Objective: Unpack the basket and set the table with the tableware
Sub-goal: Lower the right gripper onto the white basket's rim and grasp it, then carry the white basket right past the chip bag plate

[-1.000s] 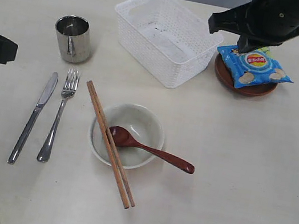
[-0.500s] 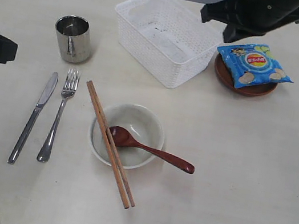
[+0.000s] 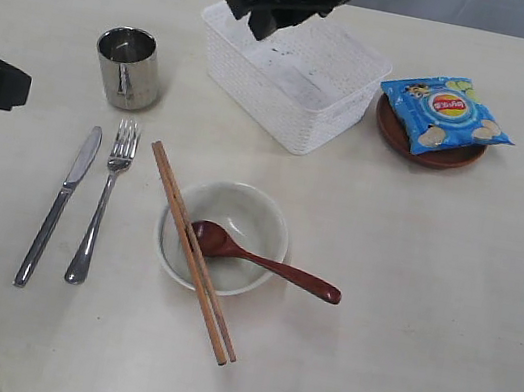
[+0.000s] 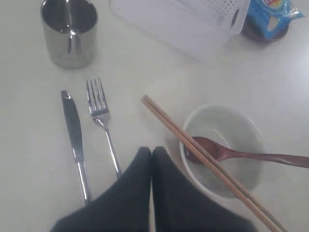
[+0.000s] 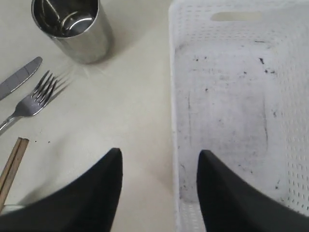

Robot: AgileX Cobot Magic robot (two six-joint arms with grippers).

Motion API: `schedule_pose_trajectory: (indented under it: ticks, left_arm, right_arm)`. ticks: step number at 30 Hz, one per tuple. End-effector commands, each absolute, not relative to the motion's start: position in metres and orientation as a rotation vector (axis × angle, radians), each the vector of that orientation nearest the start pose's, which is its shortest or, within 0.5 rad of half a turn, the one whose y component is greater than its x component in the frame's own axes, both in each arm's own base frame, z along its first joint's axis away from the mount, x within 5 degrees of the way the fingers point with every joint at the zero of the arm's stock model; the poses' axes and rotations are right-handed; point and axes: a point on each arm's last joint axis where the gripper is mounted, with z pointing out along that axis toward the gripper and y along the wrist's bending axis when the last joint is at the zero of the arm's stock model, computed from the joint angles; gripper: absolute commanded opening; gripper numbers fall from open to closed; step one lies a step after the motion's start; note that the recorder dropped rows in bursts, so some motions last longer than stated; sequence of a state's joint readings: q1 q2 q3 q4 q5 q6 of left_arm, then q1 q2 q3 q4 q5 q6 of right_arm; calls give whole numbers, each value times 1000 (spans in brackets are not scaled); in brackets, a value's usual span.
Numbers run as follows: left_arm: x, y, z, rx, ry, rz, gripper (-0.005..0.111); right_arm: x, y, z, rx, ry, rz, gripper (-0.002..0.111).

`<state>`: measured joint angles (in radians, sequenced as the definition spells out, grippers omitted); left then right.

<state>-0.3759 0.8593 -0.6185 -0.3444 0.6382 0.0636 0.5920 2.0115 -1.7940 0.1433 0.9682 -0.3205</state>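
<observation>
Table (image 3: pixel 443 319) looks pretty much set; right end effector (image 5: pixel 159 157) hangs partly open and empty over the basket (image 3: pixel 300 122) rim, left end effector (image 4: pixel 151 152) pinched closed, empty.

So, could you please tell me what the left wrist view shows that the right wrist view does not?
Only the left wrist view shows the whole bowl, the spoon resting in it, and the chip bag. Only the right wrist view shows the bare floor inside the basket. Both show the cup, knife, fork, chopsticks and basket wall.
</observation>
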Motion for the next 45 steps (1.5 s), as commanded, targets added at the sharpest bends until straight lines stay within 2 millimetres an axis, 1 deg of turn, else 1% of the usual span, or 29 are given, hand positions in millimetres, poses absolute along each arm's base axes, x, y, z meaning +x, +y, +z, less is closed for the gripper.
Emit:
schedule_pose_trajectory:
  ticks: [1, 3, 10, 16, 21, 22, 23, 24, 25, 27, 28, 29, 30, 32, 34, 37, 38, 39, 40, 41, 43, 44, 45]
  left_arm:
    - [143, -77, 282, 293, 2356, -530, 0]
    - [143, -77, 282, 292, 2352, -530, 0]
    - [143, -77, 283, 290, 2348, -529, 0]
    - [143, -77, 283, 290, 2348, -529, 0]
    - [143, -77, 283, 289, 2349, -532, 0]
    - [143, -77, 283, 289, 2349, -532, 0]
    - [143, -77, 283, 289, 2349, -532, 0]
    - [143, -77, 283, 289, 2349, -532, 0]
    - [143, -77, 283, 289, 2349, -532, 0]
    - [143, -77, 283, 289, 2349, -532, 0]
    - [143, -77, 283, 289, 2349, -532, 0]
    - [143, -77, 283, 291, 2348, -531, 0]
    - [143, -77, 283, 291, 2348, -531, 0]
    - [143, -77, 283, 291, 2348, -531, 0]
    - [143, -77, 283, 291, 2348, -531, 0]
    - [143, -77, 283, 291, 2346, -531, 0]
    - [143, -77, 283, 291, 2346, -531, 0]
    - [143, -77, 283, 291, 2346, -531, 0]
    - [143, -77, 283, 291, 2346, -531, 0]
    - [143, -77, 283, 291, 2346, -531, 0]
    - [143, -77, 283, 292, 2346, -528, 0]
    - [143, -77, 283, 292, 2346, -528, 0]
    - [143, -77, 283, 292, 2346, -528, 0]
  right_arm:
    - [382, 271, 261, -1162, 2493, 210, 57]
    - [388, 275, 254, -1170, 2508, 211, 60]
    - [398, 282, 224, -1188, 2554, 211, 60]
    - [405, 281, 206, -1215, 2554, 124, 60]
    - [407, 281, 189, -1223, 2592, 96, 60]
    - [408, 281, 186, -1230, 2596, 83, 58]
    - [409, 280, 181, -1242, 2602, 58, 54]
    - [409, 280, 178, -1245, 2608, 57, 47]
    - [410, 279, 176, -1249, 2610, 47, 38]
    - [410, 279, 177, -1258, 2603, 46, 15]
    - [410, 280, 179, -1278, 2589, 41, 4]
    - [412, 280, 183, -1287, 2571, 36, 0]
    - [414, 281, 189, -1283, 2553, 32, 0]
    - [416, 282, 207, -1261, 2499, 30, 0]
    - [417, 283, 228, -1233, 2447, 40, 0]
    - [415, 281, 265, -1162, 2383, 56, 0]
    - [414, 276, 279, -1119, 2368, 31, 0]
    - [414, 271, 288, -1085, 2361, -14, -1]
    - [414, 263, 298, -1034, 2358, -88, -1]
    - [416, 253, 306, -977, 2358, -199, -1]
    - [419, 234, 315, -865, 2389, -322, -1]
    - [421, 222, 320, -795, 2416, -355, -1]
    - [424, 210, 324, -729, 2438, -352, -1]
